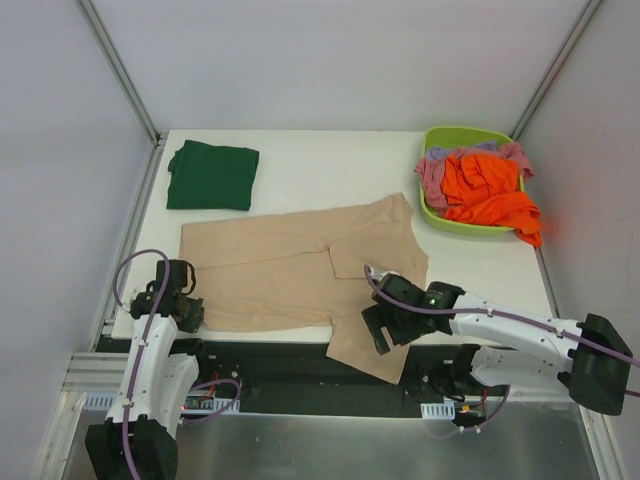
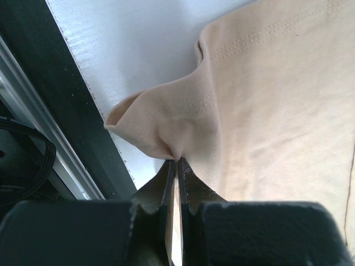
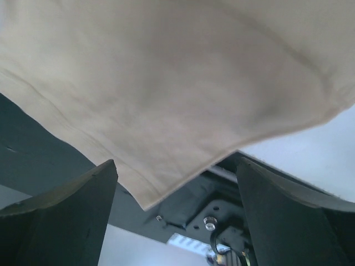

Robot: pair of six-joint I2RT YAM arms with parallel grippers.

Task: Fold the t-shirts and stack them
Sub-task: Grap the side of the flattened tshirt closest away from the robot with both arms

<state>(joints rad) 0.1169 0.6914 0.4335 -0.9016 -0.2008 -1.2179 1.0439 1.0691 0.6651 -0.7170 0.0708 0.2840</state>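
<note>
A beige-tan t-shirt (image 1: 300, 265) lies spread across the white table (image 1: 320, 160), and one flap of it hangs over the near edge. At the shirt's near left corner my left gripper (image 1: 187, 308) is shut on a pinch of the cloth (image 2: 166, 127). My right gripper (image 1: 385, 325) stands open at the near edge, its fingers (image 3: 72, 216) wide on either side of the hanging beige corner (image 3: 150, 194). A folded dark green t-shirt (image 1: 212, 176) rests at the far left. Orange, pink and lilac t-shirts (image 1: 485, 190) are heaped in the basket.
The lime-green basket (image 1: 432, 205) stands at the table's far right, with orange cloth spilling over its rim. A black rail (image 1: 270, 350) and metal frame run below the near edge. White enclosure walls surround the table.
</note>
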